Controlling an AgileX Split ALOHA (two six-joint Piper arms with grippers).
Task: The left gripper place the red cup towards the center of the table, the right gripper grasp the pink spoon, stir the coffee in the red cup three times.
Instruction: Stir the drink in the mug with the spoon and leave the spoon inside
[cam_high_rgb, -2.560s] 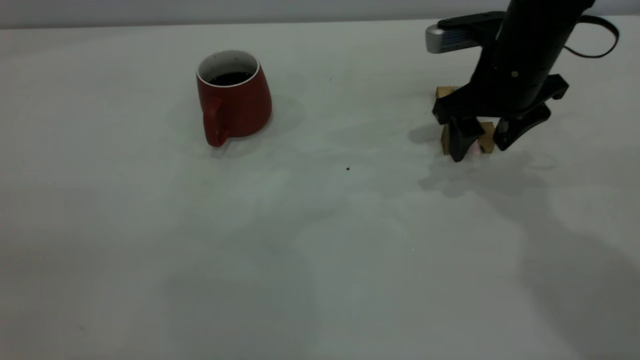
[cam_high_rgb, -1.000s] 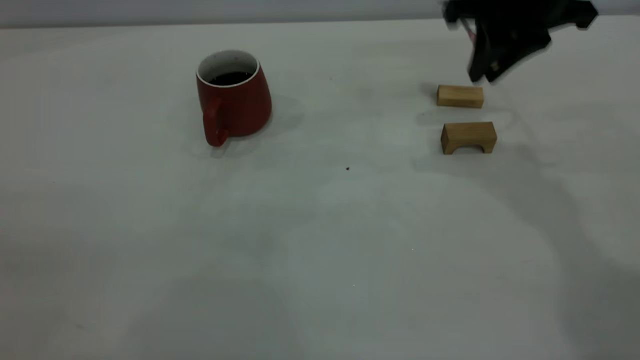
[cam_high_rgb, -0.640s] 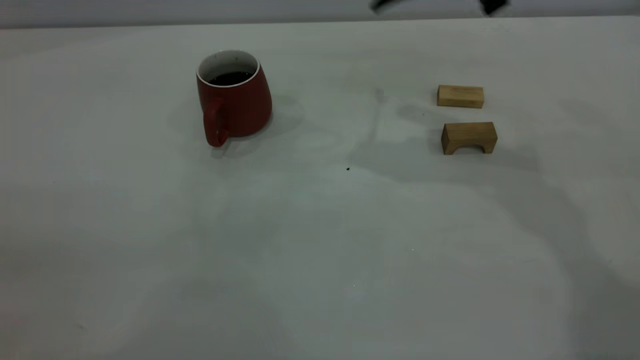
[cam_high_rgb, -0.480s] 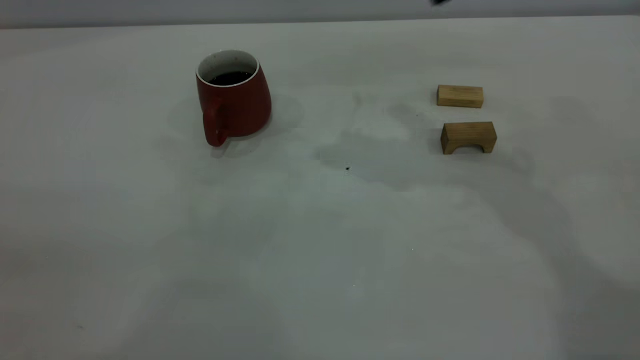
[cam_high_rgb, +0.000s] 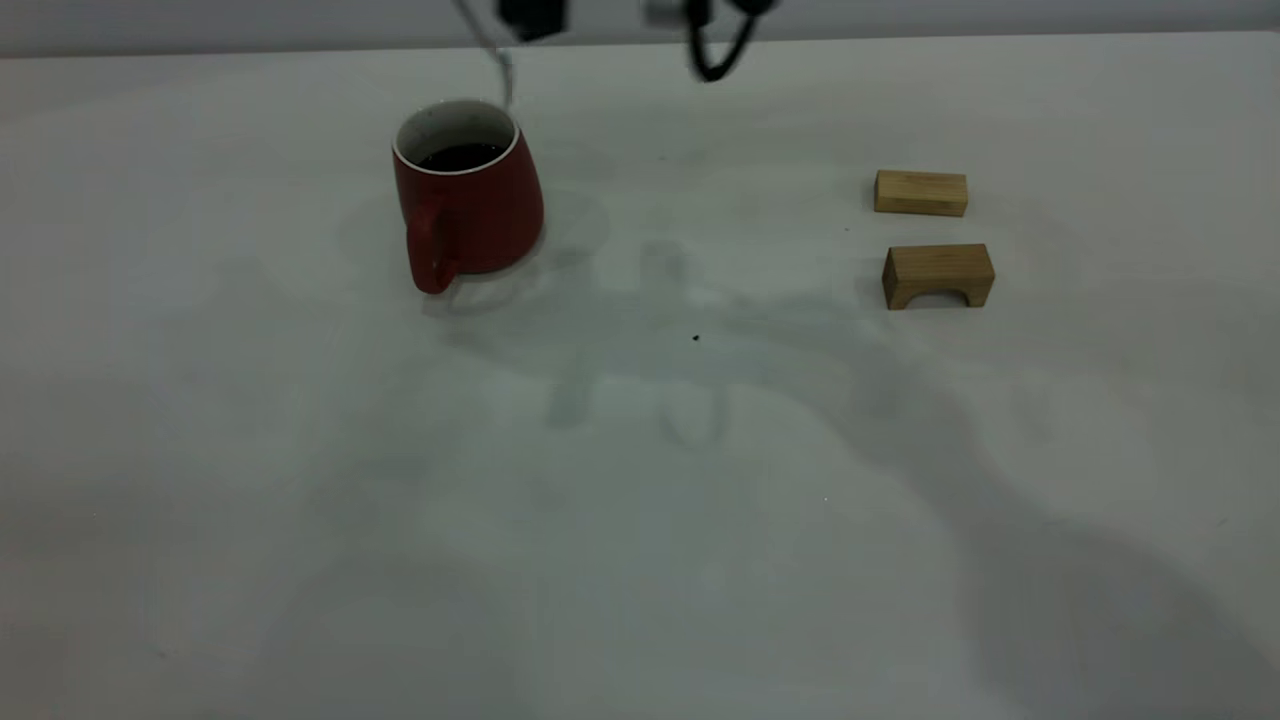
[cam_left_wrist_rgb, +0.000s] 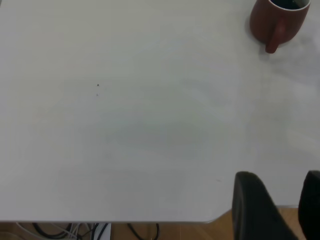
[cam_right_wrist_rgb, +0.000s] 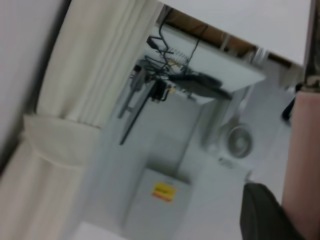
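the dark red ceramic cup (cam_high_rgb: 468, 195) with a white interior is seen standing upright on the pale grey-white table (cam_high_rgb: 640, 480), left of centre toward the far edge, its loop handle turned to the camera; dark coffee (cam_high_rgb: 460, 156) is visible inside. the right gripper (cam_high_rgb: 532, 15) is cut off by the top of the exterior view, just above and behind the cup's rim. a thin grey metal spoon neck (cam_high_rgb: 500, 62) hangs from it toward the rim. in the right wrist view the pale pink spoon handle (cam_right_wrist_rgb: 301, 165) is held beside a dark finger (cam_right_wrist_rgb: 262, 212), so the claw is closed on the spoon. the left gripper (cam_left_wrist_rgb: 277, 210) is held well apart from the cup at the table's edge, fingers spread. two tan wooden blocks (cam_high_rgb: 921, 192) (cam_high_rgb: 937, 275) lie to the right.
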